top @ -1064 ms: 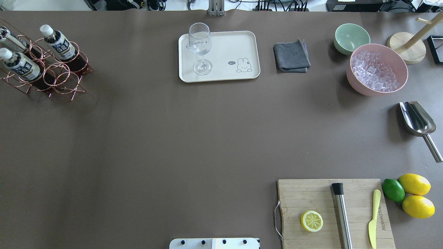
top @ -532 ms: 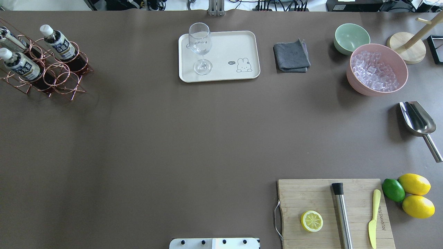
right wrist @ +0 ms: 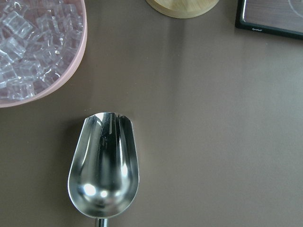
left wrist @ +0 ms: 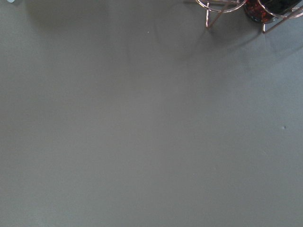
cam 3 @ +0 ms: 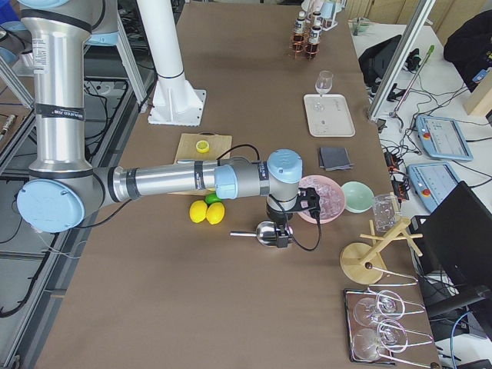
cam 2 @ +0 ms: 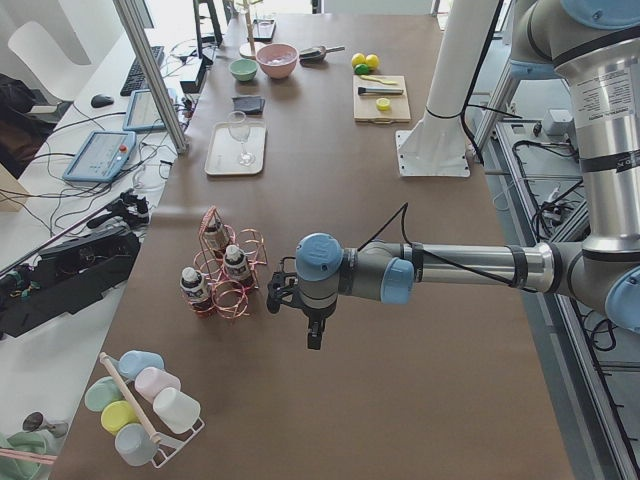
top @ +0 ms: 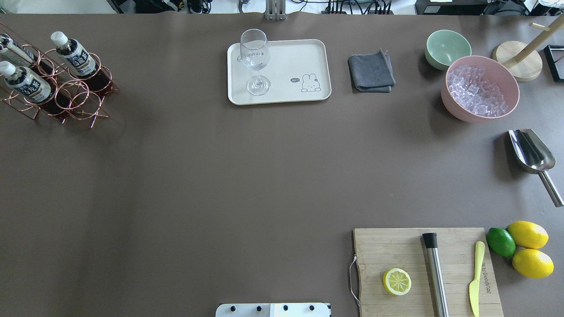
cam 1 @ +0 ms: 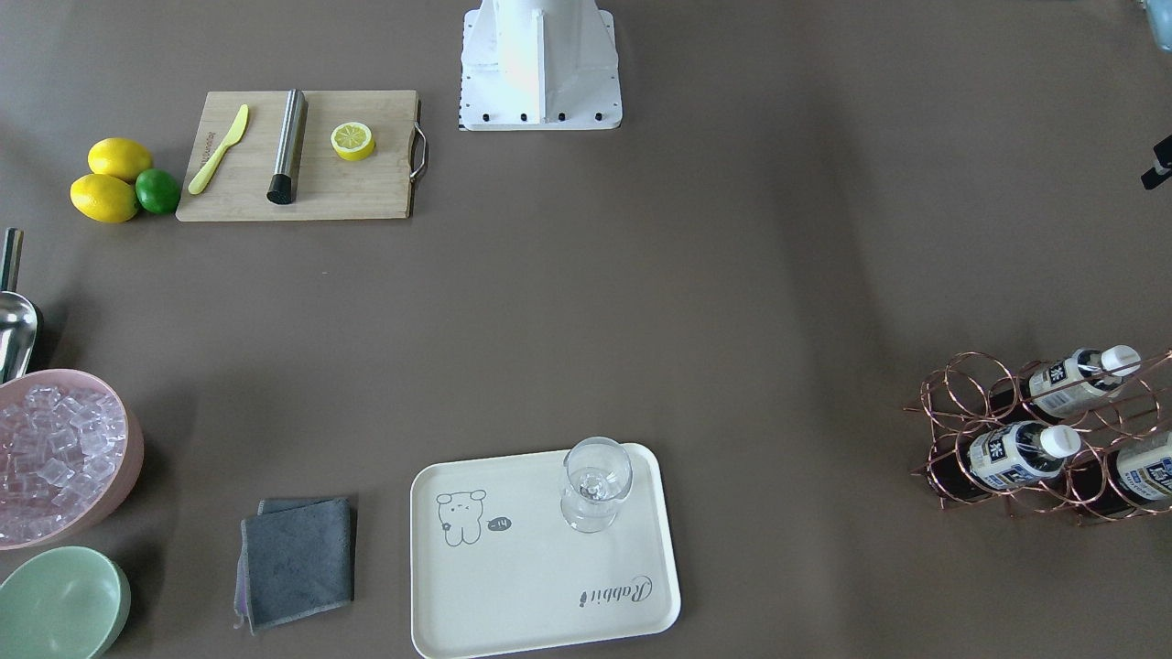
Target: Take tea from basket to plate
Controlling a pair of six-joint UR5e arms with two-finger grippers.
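Observation:
The copper wire basket (top: 77, 93) stands at the table's far left and holds three tea bottles with white caps, among them one at the back (top: 72, 53) and one at the front (top: 24, 82). It also shows in the front view (cam 1: 972, 386). The cream plate (top: 286, 57) lies at the far middle, with a rabbit drawing. My left gripper (cam 2: 313, 335) hangs above the table just beside the basket (cam 2: 240, 292); I cannot tell whether it is open. My right gripper (cam 3: 281, 240) hangs over a steel scoop (cam 3: 265, 231); I cannot tell its state either. No fingers show in either wrist view.
A clear stemmed glass (top: 254, 59) stands on the plate's left part. A grey cloth (top: 371, 71), a green bowl (top: 447, 47), a pink ice bowl (top: 454, 110) and the scoop (top: 531, 152) lie to the right. A cutting board (top: 383, 246) sits near right.

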